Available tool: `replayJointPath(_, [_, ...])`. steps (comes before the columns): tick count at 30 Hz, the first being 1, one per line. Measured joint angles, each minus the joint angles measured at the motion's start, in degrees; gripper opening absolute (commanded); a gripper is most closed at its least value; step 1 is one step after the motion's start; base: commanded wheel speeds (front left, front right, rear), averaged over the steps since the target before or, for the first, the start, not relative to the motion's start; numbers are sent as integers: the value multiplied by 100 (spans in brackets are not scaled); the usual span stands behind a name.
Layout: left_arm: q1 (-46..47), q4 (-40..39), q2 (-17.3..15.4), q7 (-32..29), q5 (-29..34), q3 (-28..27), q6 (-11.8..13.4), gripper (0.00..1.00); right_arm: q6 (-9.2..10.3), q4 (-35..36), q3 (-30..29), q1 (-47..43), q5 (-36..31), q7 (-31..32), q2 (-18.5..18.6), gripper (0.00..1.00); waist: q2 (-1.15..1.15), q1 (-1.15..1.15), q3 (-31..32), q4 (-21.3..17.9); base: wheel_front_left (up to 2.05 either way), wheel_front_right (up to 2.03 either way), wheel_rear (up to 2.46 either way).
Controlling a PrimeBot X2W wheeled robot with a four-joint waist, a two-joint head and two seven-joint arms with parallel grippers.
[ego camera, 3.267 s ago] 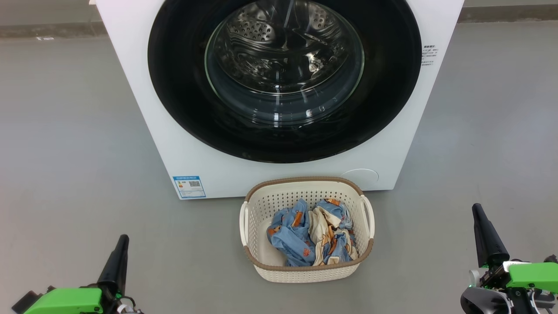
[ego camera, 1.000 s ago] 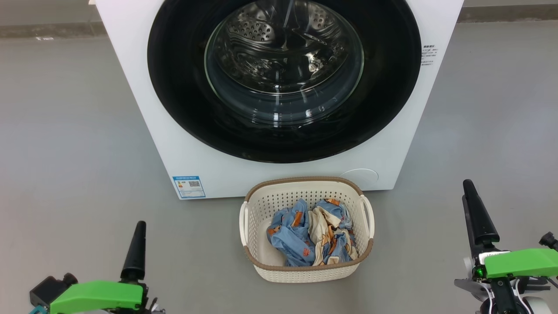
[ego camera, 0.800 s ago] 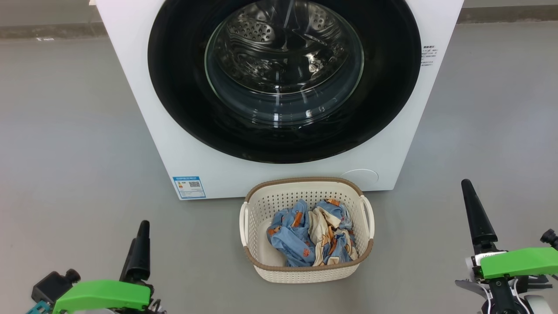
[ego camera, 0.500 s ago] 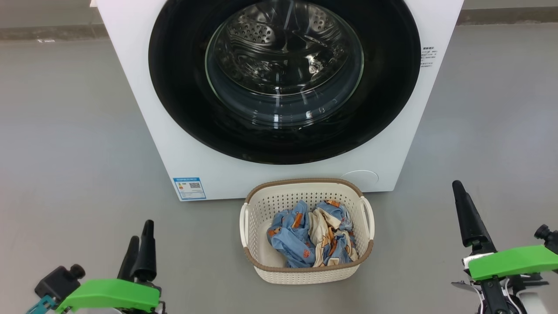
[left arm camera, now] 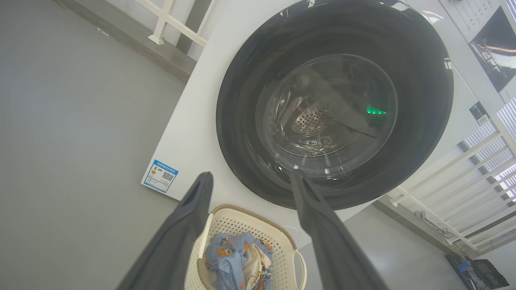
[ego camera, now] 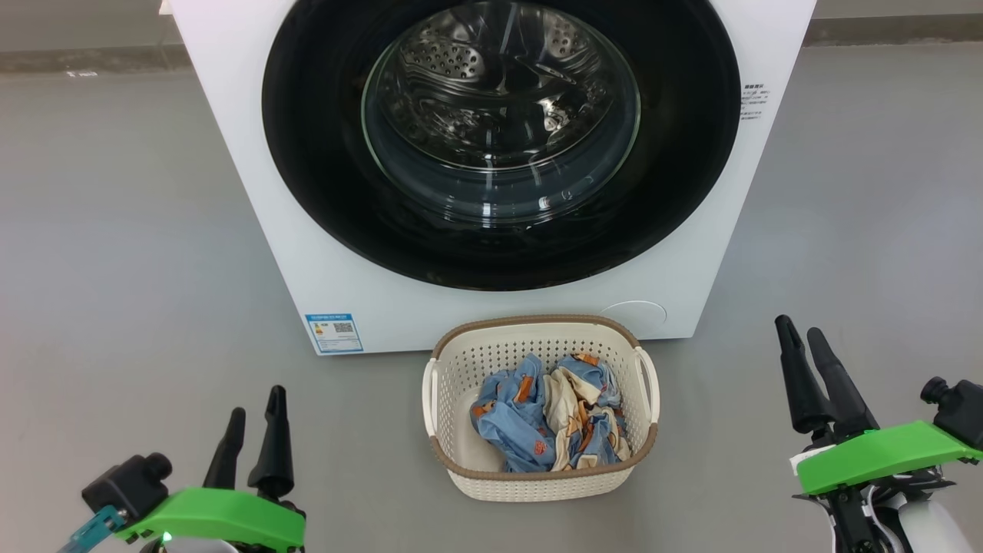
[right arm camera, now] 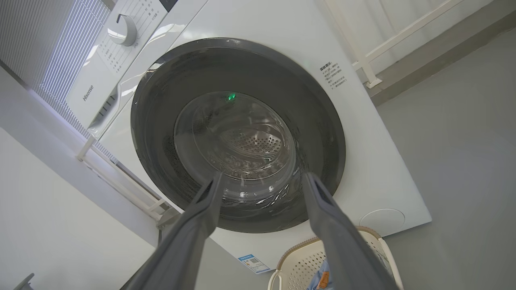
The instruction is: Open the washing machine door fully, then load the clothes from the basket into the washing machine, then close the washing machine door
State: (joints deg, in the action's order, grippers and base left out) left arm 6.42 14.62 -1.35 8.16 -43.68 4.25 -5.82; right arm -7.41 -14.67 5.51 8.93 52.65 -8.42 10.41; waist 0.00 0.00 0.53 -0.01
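Since the earliest head view, both grippers have drawn inward toward the middle and turned, so that each presents two dark fingers side by side where one showed before; the washing machine, basket and clothes lie as they did. The left gripper point(ego camera: 256, 400) hovers over the grey floor point(ego camera: 115, 269) at lower left, well apart from the basket point(ego camera: 537, 319). Its fingers stand apart and hold nothing, as the left wrist view confirms. The right gripper point(ego camera: 797, 326) hovers at lower right, likewise clear of the basket, with its fingers spread and empty in the right wrist view. The washing machine point(ego camera: 307, 230) stands upright on the floor, and its washing machine door point(ego camera: 322, 177) lies shut, flush against the white front. The perforated steel drum point(ego camera: 461, 54) is seen through the bulging glass window point(ego camera: 499, 177). A blue label point(ego camera: 333, 332) sits at the machine's lower left corner. The basket rests on the floor just in front of the machine, below the door and to the right of the label. The clothes point(ego camera: 537, 415) lie crumpled inside it, toward its middle and right, leaving bare bottom at its left.
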Motion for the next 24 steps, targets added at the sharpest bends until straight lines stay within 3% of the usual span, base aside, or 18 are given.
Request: replayJointPath(24, [186, 77, -8, 392, 1683, 237, 154, 100, 0, -223, 245, 265, -1770, -383, 108, 100, 0, 0, -4, 26, 0, 0, 0])
